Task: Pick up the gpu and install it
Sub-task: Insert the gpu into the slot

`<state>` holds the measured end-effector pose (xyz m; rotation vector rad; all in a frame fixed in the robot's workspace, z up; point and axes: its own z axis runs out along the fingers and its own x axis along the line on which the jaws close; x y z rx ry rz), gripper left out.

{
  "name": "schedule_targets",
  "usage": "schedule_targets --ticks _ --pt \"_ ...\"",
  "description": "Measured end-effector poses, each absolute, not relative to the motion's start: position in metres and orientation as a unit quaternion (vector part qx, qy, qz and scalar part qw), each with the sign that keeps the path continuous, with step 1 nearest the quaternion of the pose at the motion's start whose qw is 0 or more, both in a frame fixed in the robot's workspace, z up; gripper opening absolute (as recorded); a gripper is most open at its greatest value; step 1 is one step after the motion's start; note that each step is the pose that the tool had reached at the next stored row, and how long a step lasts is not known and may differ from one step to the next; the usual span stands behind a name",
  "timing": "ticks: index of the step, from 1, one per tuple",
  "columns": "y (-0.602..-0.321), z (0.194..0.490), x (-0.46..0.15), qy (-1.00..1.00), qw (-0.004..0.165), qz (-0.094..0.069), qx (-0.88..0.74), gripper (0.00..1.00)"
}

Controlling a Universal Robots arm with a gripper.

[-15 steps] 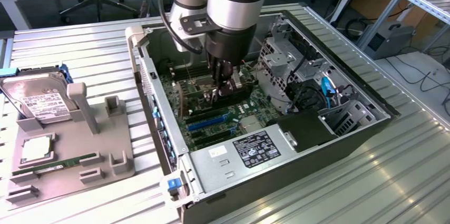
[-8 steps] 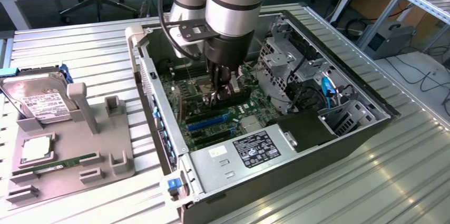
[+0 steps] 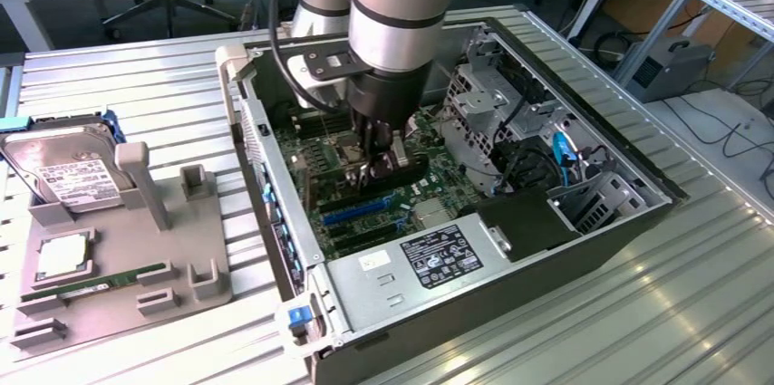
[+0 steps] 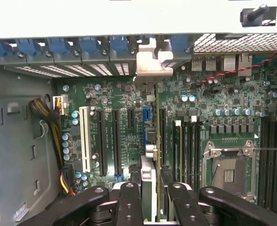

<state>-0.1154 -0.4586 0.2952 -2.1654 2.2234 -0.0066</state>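
My gripper reaches down inside the open computer case, over the green motherboard. It is shut on the gpu, a thin dark card held on edge between the two black fingers. In the wrist view the gpu shows edge-on, running from my gripper parallel to the expansion slots. Its silver bracket lies against the case's rear wall among the blue slot clips. Whether the card's edge sits in a slot is hidden.
A grey fixture tray at the exterior view's left holds a silver hard drive, a processor and a green memory stick. Inside the case are the power supply, drive cage, processor socket and white slot.
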Motion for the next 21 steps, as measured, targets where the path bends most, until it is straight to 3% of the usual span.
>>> schedule_targets --ticks 21 --pt "-0.4589 0.2913 -0.1174 0.716 0.008 -0.013 -0.698 0.27"
